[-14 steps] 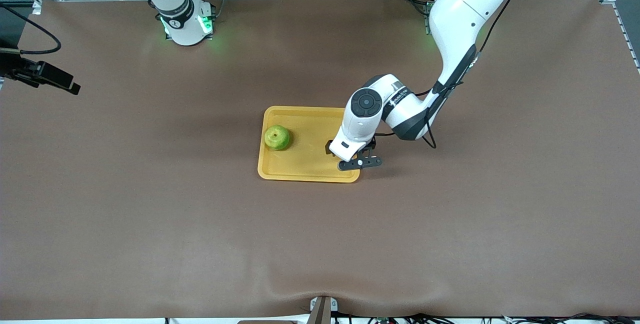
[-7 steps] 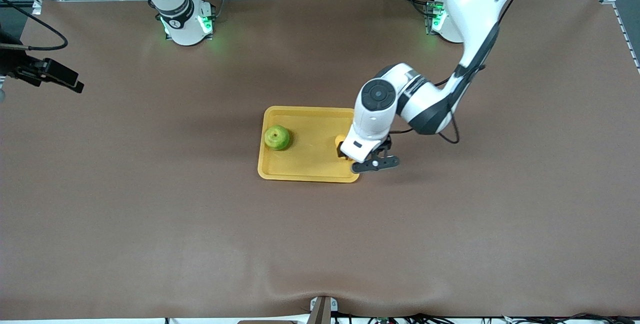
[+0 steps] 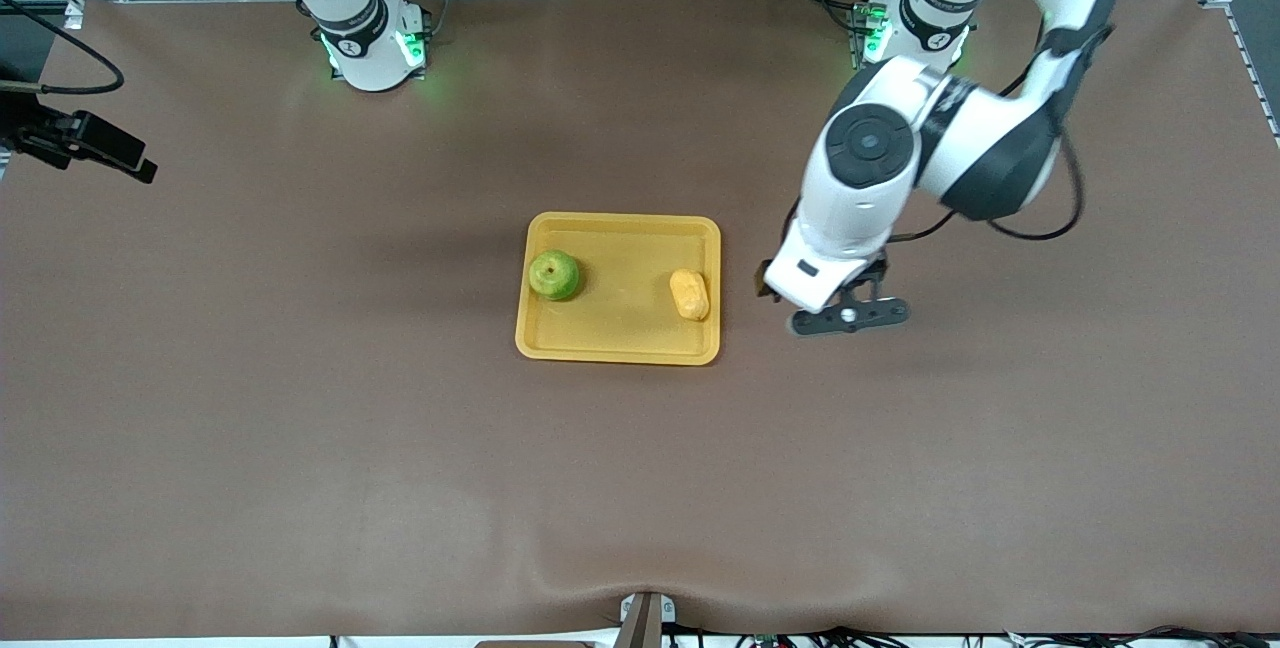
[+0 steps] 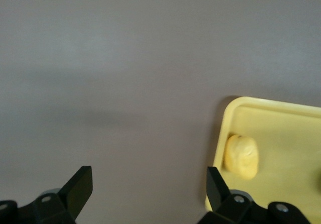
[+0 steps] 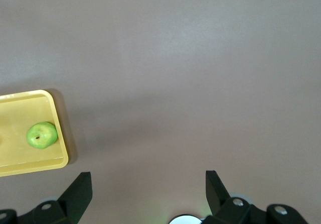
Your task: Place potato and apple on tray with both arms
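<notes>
The yellow-orange tray [image 3: 620, 333] lies mid-table. The green apple [image 3: 554, 275] sits in it at the end toward the right arm. The pale-yellow potato [image 3: 689, 294] lies in it at the end toward the left arm. My left gripper [image 3: 812, 300] is open and empty over bare table beside the tray's potato end. The left wrist view shows its open fingers [image 4: 148, 181], the potato [image 4: 241, 156] and a tray corner [image 4: 281, 116]. My right gripper [image 5: 148, 184] is open and empty, held high near its base. Its view shows the apple [image 5: 42, 134] and tray [image 5: 20, 103] far off.
Brown table cover [image 3: 400, 448] all round the tray. The arm bases [image 3: 372, 48] with green lights stand along the table's edge farthest from the front camera. A dark hand with a cable [image 3: 85, 140] hangs at the right arm's end.
My left gripper has risen off the tray and moved toward the left arm's end. The potato, hidden under it before, now lies uncovered on the tray. The right arm has barely shifted.
</notes>
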Available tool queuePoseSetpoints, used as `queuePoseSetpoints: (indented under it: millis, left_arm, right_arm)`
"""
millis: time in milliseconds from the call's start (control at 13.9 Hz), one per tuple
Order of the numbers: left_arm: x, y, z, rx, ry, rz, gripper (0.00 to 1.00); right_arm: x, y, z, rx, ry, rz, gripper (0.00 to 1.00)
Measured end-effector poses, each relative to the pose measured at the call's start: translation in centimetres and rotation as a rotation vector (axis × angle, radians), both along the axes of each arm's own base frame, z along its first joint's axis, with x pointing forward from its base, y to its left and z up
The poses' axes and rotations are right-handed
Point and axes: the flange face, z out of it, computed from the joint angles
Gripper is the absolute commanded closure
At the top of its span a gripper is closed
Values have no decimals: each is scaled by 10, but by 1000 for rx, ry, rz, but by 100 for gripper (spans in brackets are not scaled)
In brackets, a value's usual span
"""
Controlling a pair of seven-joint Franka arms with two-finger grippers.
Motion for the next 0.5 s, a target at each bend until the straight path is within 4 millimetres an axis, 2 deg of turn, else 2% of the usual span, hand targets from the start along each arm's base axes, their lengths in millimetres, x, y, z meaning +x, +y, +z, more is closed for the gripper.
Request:
queuePoseSetpoints:
  millis: [287, 502]
  left_arm:
    - [14, 50, 61, -7, -44, 14, 0]
    - [6, 83, 101, -44, -33, 81, 0]
  right_arm:
    - [0, -2, 1, 0, -2, -3, 0]
    - [0, -3, 2, -1, -4, -6, 0]
